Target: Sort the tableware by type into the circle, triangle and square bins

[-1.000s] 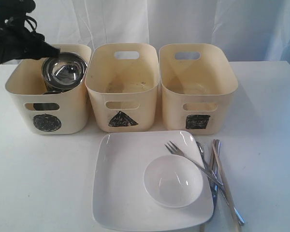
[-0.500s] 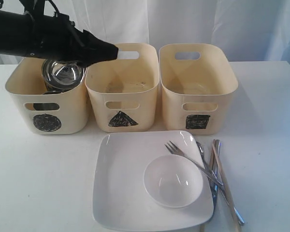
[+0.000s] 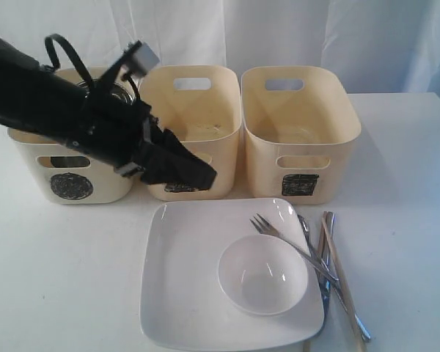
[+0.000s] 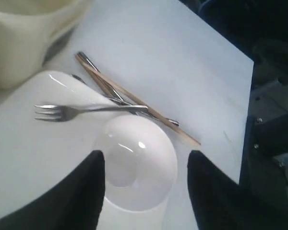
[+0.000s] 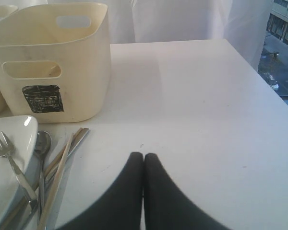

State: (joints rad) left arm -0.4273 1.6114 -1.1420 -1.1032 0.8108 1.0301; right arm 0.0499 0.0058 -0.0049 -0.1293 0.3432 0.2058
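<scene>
Framing the small white bowl (image 4: 137, 163), the left gripper (image 4: 146, 155) stands apart (exterior view hides this), the right gripper (image 5: 143, 156) together.

Cream bins carry black scribbles: the circle bin (image 3: 29, 165) at 10 o'clock, the square bin (image 3: 330, 147) at 2 o'clock. At 6 o'clock, a glossy white plate (image 3: 183, 279) and white bowl (image 3: 262, 273); at 4 o'clock, silver cutlery (image 3: 324, 273) and pale wooden chopsticks (image 3: 342, 282) on a white table (image 3: 59, 279). The left gripper (image 3: 196, 171) is black.
</scene>
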